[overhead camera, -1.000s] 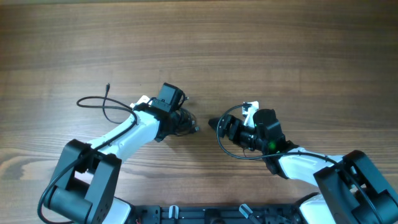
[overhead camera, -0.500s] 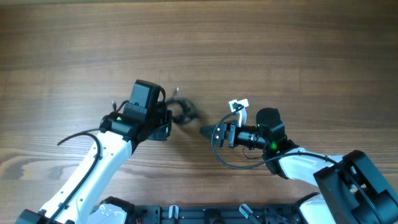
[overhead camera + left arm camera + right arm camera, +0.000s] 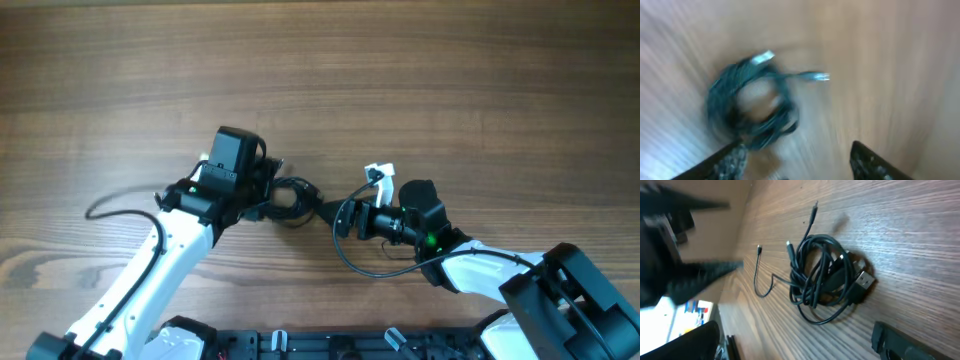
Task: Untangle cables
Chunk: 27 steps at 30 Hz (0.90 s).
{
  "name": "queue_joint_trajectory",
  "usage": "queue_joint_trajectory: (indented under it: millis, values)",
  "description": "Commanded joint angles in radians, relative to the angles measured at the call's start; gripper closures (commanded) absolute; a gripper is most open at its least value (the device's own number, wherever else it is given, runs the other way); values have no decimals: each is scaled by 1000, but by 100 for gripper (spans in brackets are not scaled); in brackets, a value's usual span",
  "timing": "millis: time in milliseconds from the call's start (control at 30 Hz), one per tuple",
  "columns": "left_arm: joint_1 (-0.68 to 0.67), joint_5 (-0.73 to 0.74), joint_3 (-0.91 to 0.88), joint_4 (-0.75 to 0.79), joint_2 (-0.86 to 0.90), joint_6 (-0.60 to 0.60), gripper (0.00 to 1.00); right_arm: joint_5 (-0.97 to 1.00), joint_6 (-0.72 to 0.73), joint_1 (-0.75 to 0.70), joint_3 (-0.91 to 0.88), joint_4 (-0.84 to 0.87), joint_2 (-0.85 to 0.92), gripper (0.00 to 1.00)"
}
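The cables (image 3: 291,198) lie as one small knotted black clump on the wooden table, between my two grippers. In the left wrist view the cables (image 3: 751,111) are blurred, with two plug tips sticking out at the top. My left gripper (image 3: 800,162) is open; its left finger (image 3: 732,160) is right at the clump's near edge and nothing lies between the jaws. Seen from above, the left gripper (image 3: 268,198) is just left of the clump. My right gripper (image 3: 330,212) is open just right of it. In the right wrist view the cables (image 3: 827,285) lie ahead of the open right gripper (image 3: 800,342).
A thicker black wire (image 3: 352,250) loops from the right gripper back to the right arm, above the table. Another wire (image 3: 110,205) trails from the left arm to the left. A white tag (image 3: 378,172) sticks up on the right arm.
My left gripper was shut on the clump a second ago; it has opened and let go, and the clump rests on the table. The left arm swung round; the right gripper edged left.
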Motion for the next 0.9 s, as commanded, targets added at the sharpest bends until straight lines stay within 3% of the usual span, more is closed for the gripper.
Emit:
queue_joint_trajectory:
  millis: [0, 133, 300, 467, 500, 533, 567, 600, 700, 733, 867]
  values:
    - [-29, -10, 12, 81, 69, 349, 34, 35, 8, 3, 3, 0, 4, 0]
    - [-42, -11, 12, 101, 172, 183, 47, 37, 8, 3, 3, -6, 4, 0]
    - [-45, 117, 12, 216, 320, 140, 47, 39, 8, 3, 3, -8, 4, 0]
    - [-45, 122, 12, 299, 412, 140, 48, 42, 8, 3, 3, -9, 4, 0]
    - [-45, 121, 12, 299, 424, 140, 53, 42, 8, 3, 3, -9, 4, 0]
    - [-45, 117, 12, 300, 437, 140, 66, 42, 8, 3, 3, -9, 4, 0]
    - [-45, 114, 12, 311, 450, 140, 89, 41, 8, 3, 3, -9, 4, 0]
    - [-44, 113, 12, 343, 457, 140, 96, 41, 8, 3, 3, -9, 4, 0]
    - [-32, 181, 13, 466, 435, 114, 96, 41, 8, 3, 3, -10, 4, 0]
    - [-24, 196, 13, 481, 413, 53, 96, 41, 8, 3, 3, -10, 4, 0]
    - [3, 198, 13, 414, 310, -82, 96, 41, 8, 3, 3, -15, 4, 0]
